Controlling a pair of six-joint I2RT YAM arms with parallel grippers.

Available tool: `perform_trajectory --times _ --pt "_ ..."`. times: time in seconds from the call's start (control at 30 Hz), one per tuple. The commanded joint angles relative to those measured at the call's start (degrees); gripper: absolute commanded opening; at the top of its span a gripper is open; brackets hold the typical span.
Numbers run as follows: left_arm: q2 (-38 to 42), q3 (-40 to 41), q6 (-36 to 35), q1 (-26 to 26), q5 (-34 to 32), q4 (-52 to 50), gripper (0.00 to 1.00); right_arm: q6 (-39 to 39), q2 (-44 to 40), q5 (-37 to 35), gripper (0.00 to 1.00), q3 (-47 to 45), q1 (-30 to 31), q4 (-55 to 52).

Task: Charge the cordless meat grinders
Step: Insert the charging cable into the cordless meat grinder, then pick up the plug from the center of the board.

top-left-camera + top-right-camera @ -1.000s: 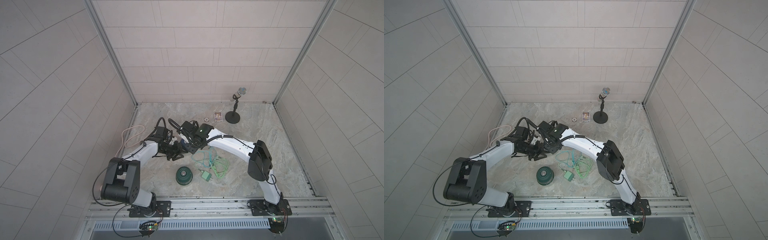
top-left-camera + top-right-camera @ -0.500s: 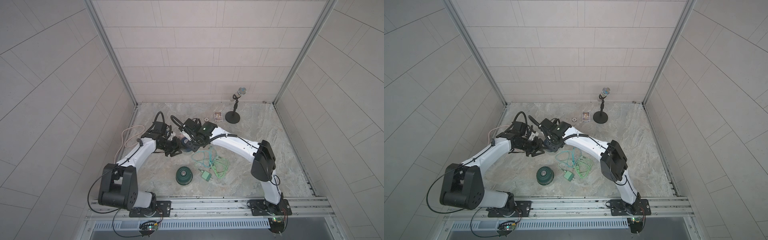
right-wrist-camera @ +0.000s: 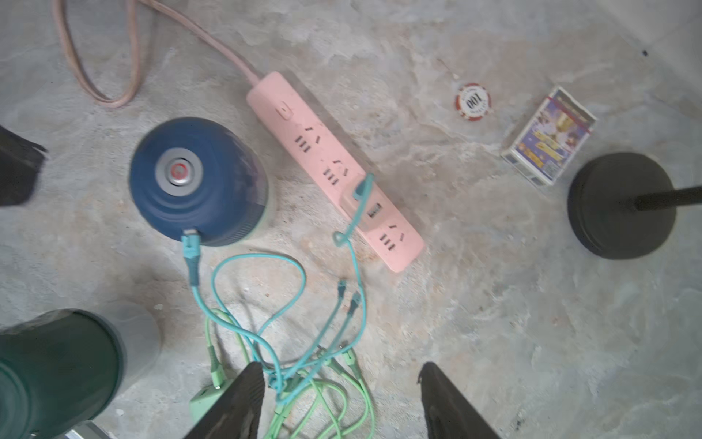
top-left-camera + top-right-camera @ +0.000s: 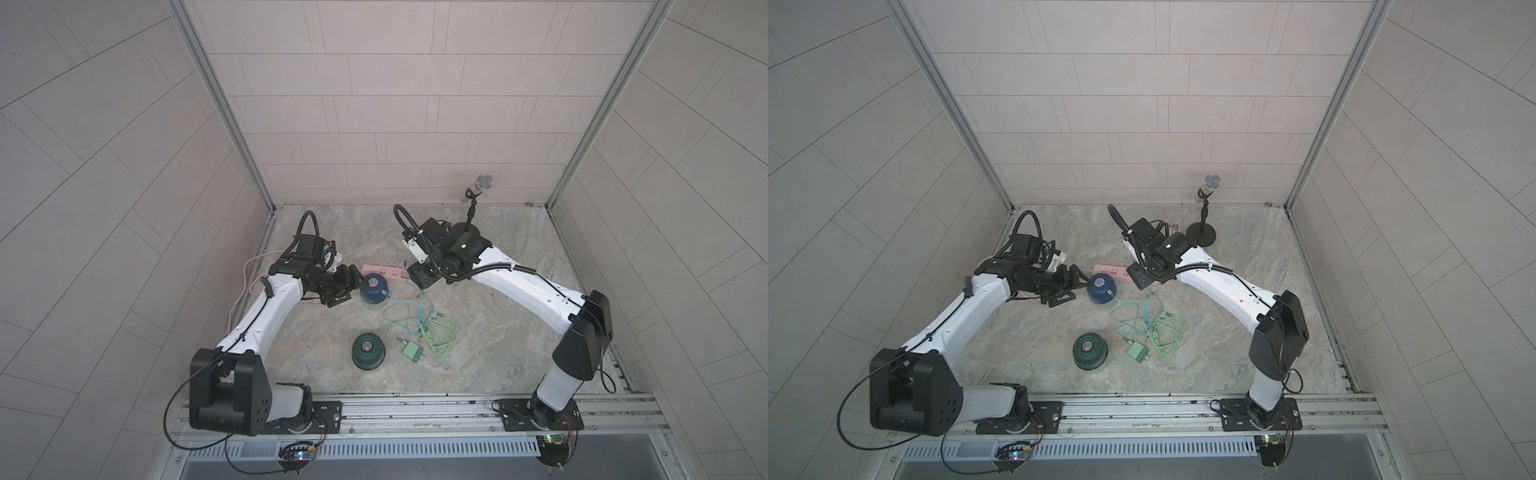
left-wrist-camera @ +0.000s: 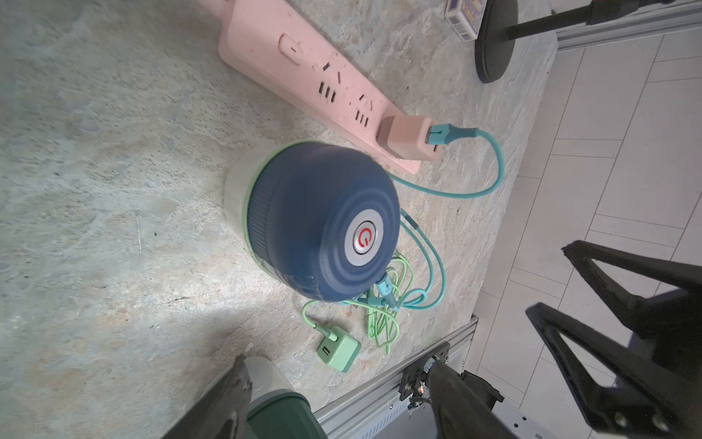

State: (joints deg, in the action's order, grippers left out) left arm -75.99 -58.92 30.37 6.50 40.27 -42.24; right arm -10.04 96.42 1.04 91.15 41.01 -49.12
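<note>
Dark blue domed grinder [image 4: 374,289] sits beside the pink power strip [image 4: 384,272], teal cable [image 3: 192,262] linking them, so left fingers [image 5: 467,410] and right fingers [image 3: 448,406] gape empty; dark green domed grinder [image 4: 368,350] nearer, uncabled.

I read 2 grinders on the stone floor [image 4: 498,332]. The blue grinder [image 4: 374,289] stands just beside the pink power strip [image 4: 384,273]; the green grinder [image 4: 368,351] stands nearer the base rail [image 4: 415,409]. The left gripper [image 4: 346,286] sits just beside the blue grinder, jaws spread, empty. A teal cable [image 4: 422,305] runs from the blue grinder. The right gripper [image 4: 420,279] hangs over the strip's end.
</note>
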Motion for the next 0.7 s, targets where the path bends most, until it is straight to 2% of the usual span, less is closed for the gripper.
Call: perform_trajectory --times 0.0,0.17,0.33,0.53,0.67 --pt "1.2 -1.4 -1.4 -0.3 -1.0 -0.4 0.80 -2.4 -4.9 0.8 0.68 -5.6 -2.2 2.0" --pt "1.7 -0.6 -1.4 -0.3 -0.6 0.7 0.80 -4.6 -10.2 1.6 0.68 -14.2 -5.7 4.1" --pt "1.4 -0.7 -1.4 -0.2 -0.4 0.8 0.80 -7.8 -13.0 5.5 0.68 -19.9 -8.7 4.9" --pt "1.4 -0.9 -1.5 0.0 -0.2 0.5 0.79 -9.9 -14.3 11.4 0.66 -25.2 -9.2 5.3" --pt "1.9 -0.9 -1.6 0.4 -0.4 -0.4 0.79 -12.0 -18.1 15.0 0.65 -31.2 -9.0 8.4"
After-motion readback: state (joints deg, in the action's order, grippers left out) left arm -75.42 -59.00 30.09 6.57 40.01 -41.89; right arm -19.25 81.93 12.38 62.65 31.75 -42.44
